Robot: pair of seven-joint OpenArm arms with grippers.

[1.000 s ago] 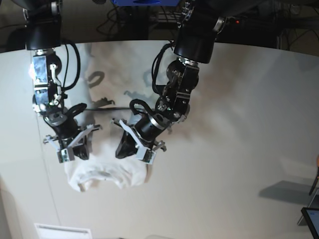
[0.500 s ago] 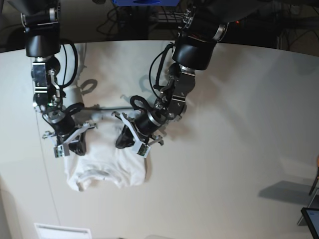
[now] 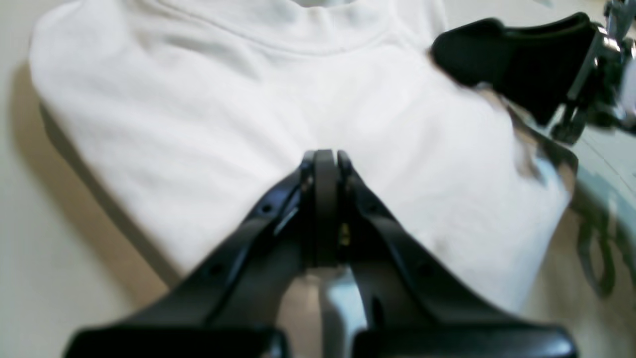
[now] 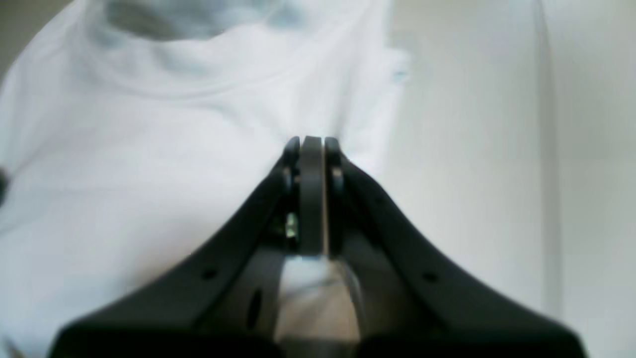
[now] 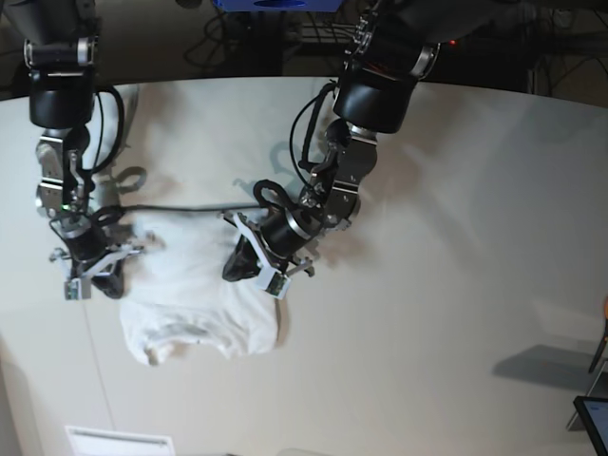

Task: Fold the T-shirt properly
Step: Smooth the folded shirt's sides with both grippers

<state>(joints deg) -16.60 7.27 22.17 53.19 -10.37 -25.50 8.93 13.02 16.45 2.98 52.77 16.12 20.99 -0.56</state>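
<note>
Fingers (image 3: 325, 161) of the left gripper (image 5: 258, 266) pressing fully together with nothing between them, seen in the left wrist view hovering low over the white T-shirt (image 5: 195, 304). Fingers (image 4: 312, 149) of the right gripper (image 5: 90, 275) likewise closing flat against each other, holding no cloth, sitting above the garment's edge beside bare tabletop (image 5: 456, 285).

Lying as a compact folded bundle on the tabletop in the base view, toward 7 o'clock of the frame, collar (image 5: 185, 337) pointing to 6 o'clock. Running its long axis roughly from 12 to 6 o'clock, from the far fold edge down to the collar. Flanking the bundle: right gripper at about 9 o'clock of it, left gripper at about 2 o'clock, both about midway down its sides. Stretching away from both sets of fingers toward 6 o'clock in the base view, and toward 12 o'clock in each wrist view.

Judging neither arm clearly nearer; both equally placed for pressing or regrasping the far edge. Looking nearly folded already, probably needing only smoothing or one last fold.
</note>
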